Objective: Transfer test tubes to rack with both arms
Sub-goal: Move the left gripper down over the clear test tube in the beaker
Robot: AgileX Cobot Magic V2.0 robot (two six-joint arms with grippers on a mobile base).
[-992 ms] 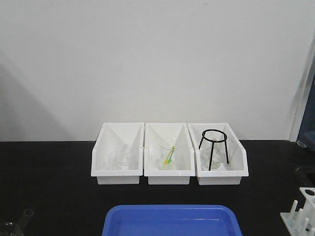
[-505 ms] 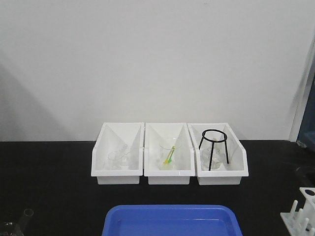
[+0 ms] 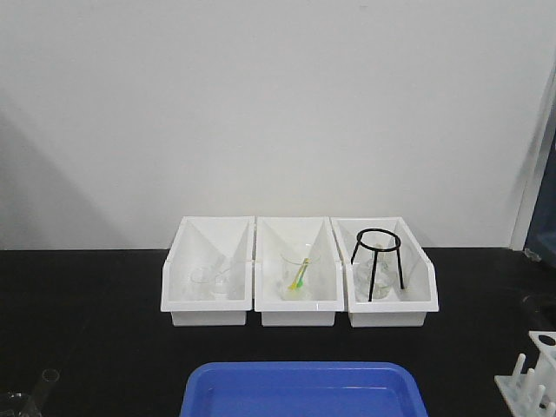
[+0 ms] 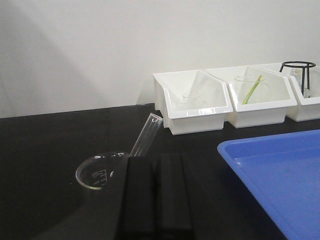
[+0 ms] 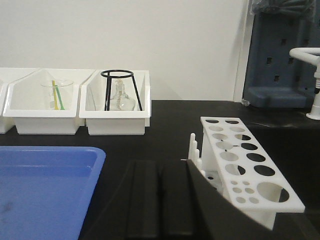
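Observation:
A clear test tube (image 4: 146, 134) leans in a clear glass beaker (image 4: 97, 170) on the black table; both sit at the front left in the front view, where the tube rim (image 3: 49, 376) shows. My left gripper (image 4: 156, 160) is shut and empty, just right of the beaker. The white rack (image 5: 242, 160) stands at the front right; its edge shows in the front view (image 3: 530, 378). Its holes look empty. My right gripper (image 5: 162, 167) is shut and empty, just left of the rack. Neither arm shows in the front view.
Three white open-front bins (image 3: 300, 274) stand at the back with glassware, a green and yellow stick and a black tripod stand (image 3: 377, 261). A blue tray (image 3: 300, 391) lies at the front middle. A grey-blue unit (image 5: 282, 50) stands far right.

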